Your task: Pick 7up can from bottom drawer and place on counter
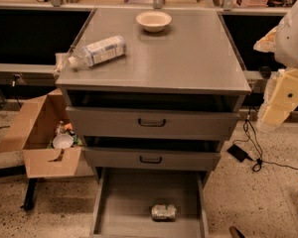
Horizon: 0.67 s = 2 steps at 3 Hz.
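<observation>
The 7up can lies on its side on the floor of the bottom drawer, which is pulled open at the foot of the cabinet; the can is right of the middle, toward the drawer's front. The counter is the flat grey top of the cabinet. My arm comes in at the right edge, and its pale yellow gripper hangs beside the cabinet's right side above the height of the counter. It is well above and to the right of the can, and nothing shows in it.
A clear plastic bottle lies on the counter's left side and a pale bowl stands at its back. Two upper drawers with dark handles stand slightly open. An open cardboard box sits on the floor at left. Cables lie at right.
</observation>
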Tool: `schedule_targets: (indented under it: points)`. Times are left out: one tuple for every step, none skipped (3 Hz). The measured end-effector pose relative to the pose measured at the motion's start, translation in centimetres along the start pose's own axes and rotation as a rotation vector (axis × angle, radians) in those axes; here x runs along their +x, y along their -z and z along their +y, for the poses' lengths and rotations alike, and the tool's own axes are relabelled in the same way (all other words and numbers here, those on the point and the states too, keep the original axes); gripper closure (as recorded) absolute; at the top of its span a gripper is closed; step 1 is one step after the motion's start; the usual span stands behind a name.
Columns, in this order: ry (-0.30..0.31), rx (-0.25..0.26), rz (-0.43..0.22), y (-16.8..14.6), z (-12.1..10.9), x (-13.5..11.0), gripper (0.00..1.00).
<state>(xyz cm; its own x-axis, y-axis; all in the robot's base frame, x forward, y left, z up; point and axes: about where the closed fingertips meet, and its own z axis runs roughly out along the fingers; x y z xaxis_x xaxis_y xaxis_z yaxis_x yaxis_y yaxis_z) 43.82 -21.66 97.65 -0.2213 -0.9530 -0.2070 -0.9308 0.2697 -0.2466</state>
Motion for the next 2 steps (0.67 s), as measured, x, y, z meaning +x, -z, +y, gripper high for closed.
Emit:
schedule_targets:
  points:
    - [0.000,0.000,0.000,0.0,0.0,0.0,0.00]
    - [-0.011,-0.026,0.017,-1.3,-0.3,-0.4,0.00]
